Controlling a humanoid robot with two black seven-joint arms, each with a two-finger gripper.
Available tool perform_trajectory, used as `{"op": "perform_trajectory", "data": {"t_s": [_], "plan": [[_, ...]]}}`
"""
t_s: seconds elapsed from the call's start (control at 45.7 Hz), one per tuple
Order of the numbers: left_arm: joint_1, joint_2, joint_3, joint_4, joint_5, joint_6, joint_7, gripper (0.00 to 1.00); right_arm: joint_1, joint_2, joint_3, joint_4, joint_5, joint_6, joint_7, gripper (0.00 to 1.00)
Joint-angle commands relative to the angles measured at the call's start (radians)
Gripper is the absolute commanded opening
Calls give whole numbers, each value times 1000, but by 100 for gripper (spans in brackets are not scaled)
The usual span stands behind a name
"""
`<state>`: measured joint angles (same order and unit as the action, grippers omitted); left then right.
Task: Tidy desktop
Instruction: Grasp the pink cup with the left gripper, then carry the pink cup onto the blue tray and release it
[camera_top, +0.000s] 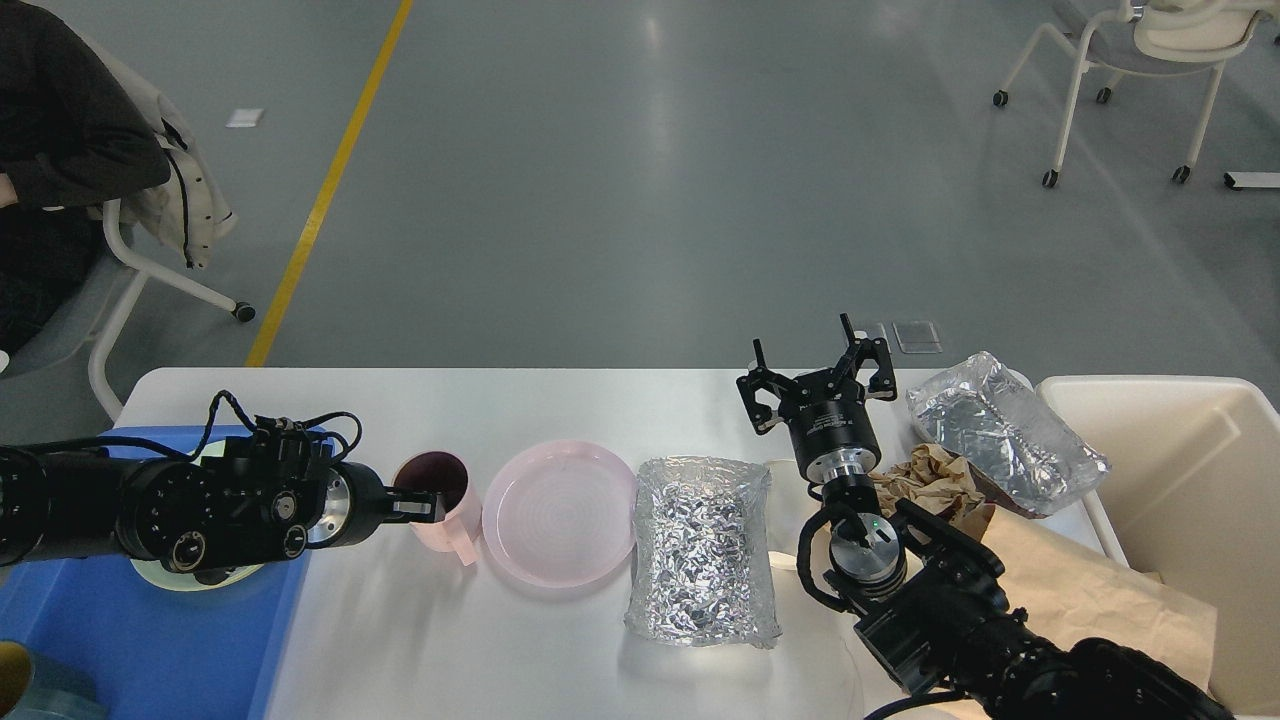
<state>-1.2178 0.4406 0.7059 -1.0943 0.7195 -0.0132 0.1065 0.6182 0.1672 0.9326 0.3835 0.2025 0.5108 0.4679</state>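
The white desktop (560, 410) spans the view. On it stand a pink cup (447, 515), a pink plate (560, 512) and a foil tray (700, 548) in a row. My left gripper (425, 506) reaches in from the left, its fingertips at the cup's near rim and over its mouth; the fingers are seen side-on and cannot be told apart. My right gripper (815, 372) stands upright behind the foil tray, open and with nothing in it. To its right lie crumpled brown paper (925, 480) and a second foil container (1005, 430).
A blue tray (150, 640) at the left holds a green plate (195, 580), mostly hidden under my left arm. A cream bin (1200, 450) stands at the right edge, with a brown paper bag (1090, 590) lying against it. A seated person (60, 150) is at far left.
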Motion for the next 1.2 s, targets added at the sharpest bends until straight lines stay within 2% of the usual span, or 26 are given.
{"op": "perform_trajectory", "data": {"t_s": [0.0, 0.131, 0.482, 0.679, 0.766, 0.942, 1.051, 1.183], "plan": [[8, -2, 0, 5, 6, -1, 4, 29, 0, 0, 0, 1, 0, 0, 0, 100], [8, -3, 0, 4, 8, -1, 5, 1, 0, 0, 0, 0, 0, 0, 0, 100], [-15, 55, -29, -21, 6, -22, -11, 0, 0, 0, 0, 0, 0, 0, 0, 100], [-132, 133, -60, -124, 0, -126, -10, 0, 0, 0, 0, 0, 0, 0, 0, 100], [-173, 185, -112, -163, -3, -198, -1, 0, 0, 0, 0, 0, 0, 0, 0, 100], [-264, 300, -212, -206, -3, -396, 5, 0, 0, 0, 0, 0, 0, 0, 0, 100], [-339, 404, -269, -245, -3, -560, 5, 0, 0, 0, 0, 0, 0, 0, 0, 100], [-433, 569, -359, -311, -2, -809, 15, 0, 0, 0, 0, 0, 0, 0, 0, 100]]}}
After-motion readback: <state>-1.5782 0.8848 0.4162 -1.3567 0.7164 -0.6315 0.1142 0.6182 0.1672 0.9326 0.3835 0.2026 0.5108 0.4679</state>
